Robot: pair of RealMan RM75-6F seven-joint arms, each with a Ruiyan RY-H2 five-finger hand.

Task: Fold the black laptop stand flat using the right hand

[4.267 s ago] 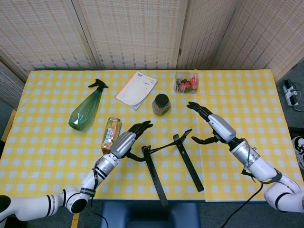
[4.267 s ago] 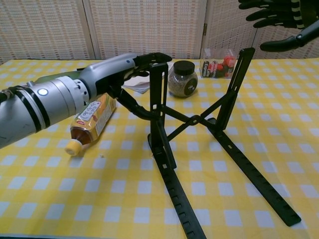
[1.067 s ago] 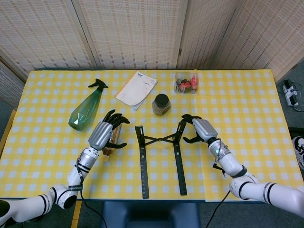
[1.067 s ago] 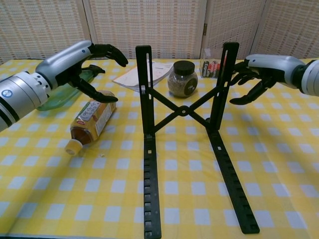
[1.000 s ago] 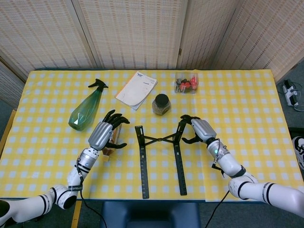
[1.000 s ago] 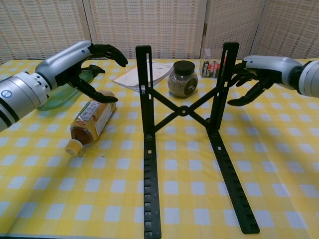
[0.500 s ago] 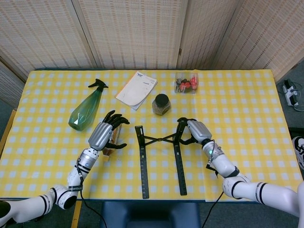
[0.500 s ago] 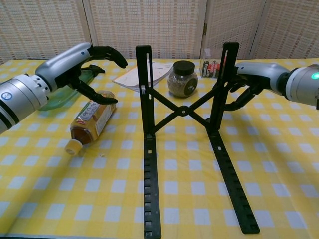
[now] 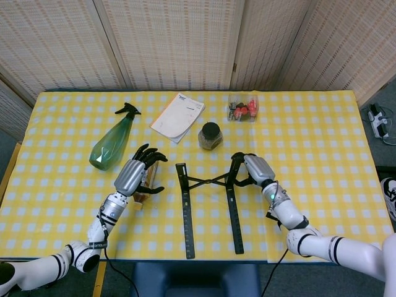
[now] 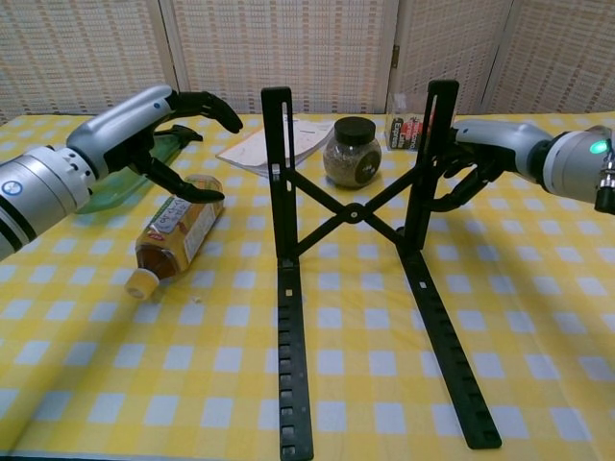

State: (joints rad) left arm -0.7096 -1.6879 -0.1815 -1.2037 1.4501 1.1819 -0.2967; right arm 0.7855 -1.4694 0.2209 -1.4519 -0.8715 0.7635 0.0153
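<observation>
The black laptop stand (image 9: 185,210) sits at the table's front centre. Its two long rails lie flat and its two uprights stand raised, joined by a crossed brace (image 10: 356,213). My right hand (image 9: 255,168) is at the top of the right upright. In the chest view the right hand (image 10: 490,144) curls its fingers (image 10: 444,197) around that upright. My left hand (image 9: 137,173) hovers with its fingers spread above a tea bottle, left of the stand and apart from it. It holds nothing, as the chest view of the left hand (image 10: 144,120) also shows.
A tea bottle (image 10: 178,230) lies on its side under the left hand, and a green spray bottle (image 9: 114,141) lies behind it. A notebook (image 9: 178,116), a dark-lidded jar (image 9: 210,135) and a clear box of red items (image 9: 243,108) sit behind the stand.
My right hand has moved left onto the stand's right upright and closed its fingers around it. The left hand and the stand have stayed put over the last second.
</observation>
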